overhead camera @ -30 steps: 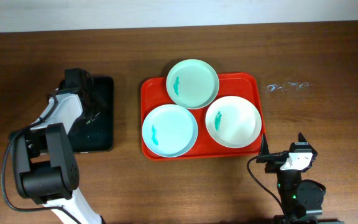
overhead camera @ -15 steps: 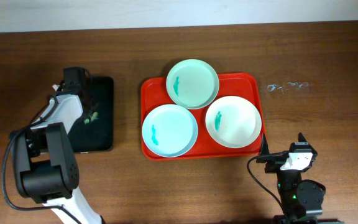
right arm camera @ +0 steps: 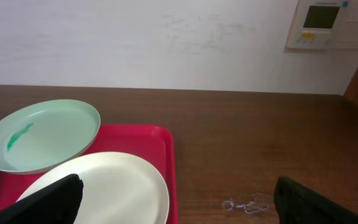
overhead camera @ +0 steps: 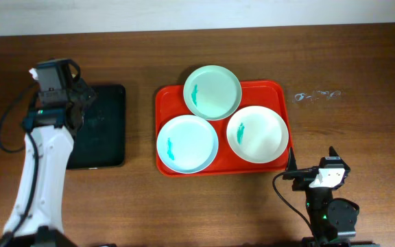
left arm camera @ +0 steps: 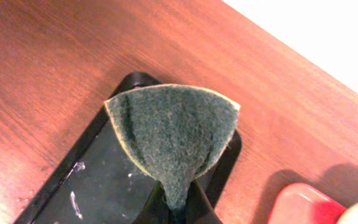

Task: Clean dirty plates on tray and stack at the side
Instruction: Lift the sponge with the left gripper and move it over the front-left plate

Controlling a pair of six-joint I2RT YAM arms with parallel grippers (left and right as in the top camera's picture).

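— Start to the left of the red tray (overhead camera: pixel 280 86). What is the left gripper (left arm camera: pixel 178 208) up to?

— Its jaws are pinched together on the bottom corner of a dark green scrubbing pad (left arm camera: pixel 173 130), so the pad fans upward from the grip. It hangs above the black tray (overhead camera: pixel 108 137), which lies just left of the red tray and apart from it.

— Why hold it by a corner?

— My guess is that it leaves the broad face free to wipe with. The pad touches nothing yet.

— And the plates?

— All three are on the red tray, each with a teal smear, so none looks cleaned. The blue plate (overhead camera: pixel 187 143) fills the tray's near-left part. The mint plate (overhead camera: pixel 212 91) sits at the far side and overhangs the far rim, seemingly because three do not fit flat. The white plate (overhead camera: pixel 256 134) takes the right part, touching or nearly touching the other two.

— Nothing stacked beside the tray?

— Nothing, so the task looks barely begun. I'd judge the next move carries the pad rightward to the blue plate, the closest.

— The right gripper (right arm camera: pixel 178 186)?

— It is parked just off the tray's near-right corner, fingers spread wide, holding nothing. From there it could steady a plate during wiping, though that's a guess.

— Anything farther right?

— A small clear scrap (overhead camera: pixel 314 95) lies on the table (overhead camera: pixel 362 55), right of the tray's far corner. I cannot tell what it is.
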